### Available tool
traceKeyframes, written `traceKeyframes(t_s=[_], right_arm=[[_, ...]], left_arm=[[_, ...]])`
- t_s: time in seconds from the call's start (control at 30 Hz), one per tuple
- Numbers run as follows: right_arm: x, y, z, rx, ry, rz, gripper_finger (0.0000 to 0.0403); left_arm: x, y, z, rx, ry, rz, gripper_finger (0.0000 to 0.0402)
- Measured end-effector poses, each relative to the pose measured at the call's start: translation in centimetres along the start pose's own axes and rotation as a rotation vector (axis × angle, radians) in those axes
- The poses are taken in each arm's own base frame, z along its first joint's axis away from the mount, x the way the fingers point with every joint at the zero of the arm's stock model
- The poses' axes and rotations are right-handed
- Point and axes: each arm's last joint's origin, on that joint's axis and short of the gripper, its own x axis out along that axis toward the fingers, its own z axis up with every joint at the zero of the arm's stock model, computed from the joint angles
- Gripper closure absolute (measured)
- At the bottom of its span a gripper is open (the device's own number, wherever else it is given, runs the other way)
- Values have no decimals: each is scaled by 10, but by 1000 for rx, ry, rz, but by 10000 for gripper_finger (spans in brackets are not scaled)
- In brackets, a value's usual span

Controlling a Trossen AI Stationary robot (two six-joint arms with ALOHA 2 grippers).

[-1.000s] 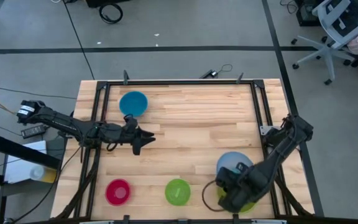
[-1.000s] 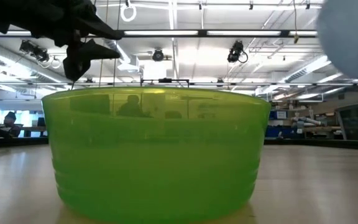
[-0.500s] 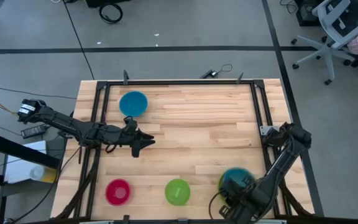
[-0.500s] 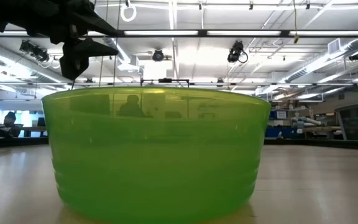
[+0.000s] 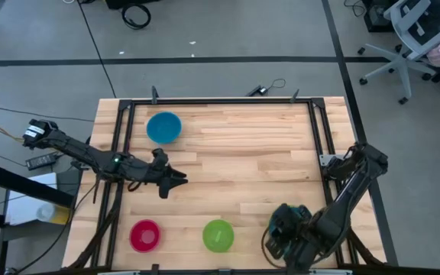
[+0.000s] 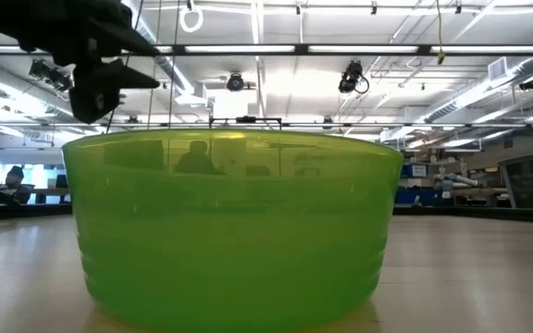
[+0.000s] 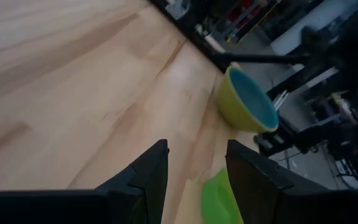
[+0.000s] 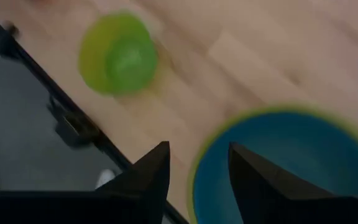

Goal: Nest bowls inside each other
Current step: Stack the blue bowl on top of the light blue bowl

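A translucent blue bowl (image 8: 291, 168) sits inside the large lime-green bowl (image 7: 230, 107) at the table's near right corner. My right gripper (image 8: 197, 180) hovers open over it, pointing steeply down, and hides most of it in the high view (image 5: 283, 231). The small green bowl (image 5: 218, 235) and the red-pink bowl (image 5: 144, 235) stand on their bases along the near edge. The cyan-blue bowl (image 5: 163, 127) stands at the far left. My left gripper (image 5: 174, 182) is open above bare wood at mid left, its fingers (image 7: 148, 171) apart.
A black metal frame (image 5: 121, 153) runs around the table top. Bare wood (image 5: 243, 160) stretches across the middle and the far right. In the low view the small green bowl (image 6: 234, 227) fills most of the picture, with my left gripper (image 6: 95, 88) above its left rim.
The translucent blue bowl, held tilted above the lime-green bowl a second ago, has dropped and now sits inside it. My right gripper has let go of it, rolled, and risen slightly. My left gripper has swung slightly toward the near edge.
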Motion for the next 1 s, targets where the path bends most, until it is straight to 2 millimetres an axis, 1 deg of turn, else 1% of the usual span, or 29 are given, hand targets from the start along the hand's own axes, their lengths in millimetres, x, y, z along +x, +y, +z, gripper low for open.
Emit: traceKeyframes(t_s=[0.07,0.13,0.3,0.4,0.47,0.63,0.73,0.8,0.9,1.0], right_arm=[[-5,-3,10,10,-34,6,237],[-6,-6,19,19,-60,-7,237],[2,-6,41,27,-66,-42,237],[9,-4,57,35,-16,-49,237],[12,-4,69,24,4,-46,237],[15,-7,97,-39,-10,-27,237],[20,-9,115,-64,26,-12,237],[23,-6,128,-82,65,57,237],[26,1,144,-120,60,174,237],[27,5,157,-159,27,251,237]], left_arm=[[0,2,-2,-6,19,25,241],[-1,6,-2,-7,31,53,241],[-1,13,6,-26,1,97,241],[-4,13,21,-16,7,186,241],[-9,12,35,1,32,277,242],[-31,13,68,33,112,536,241],[-44,24,83,63,121,703,241],[-51,36,93,66,111,811,241],[-58,62,103,-16,79,946,241],[-69,83,112,-132,49,1029,241]])
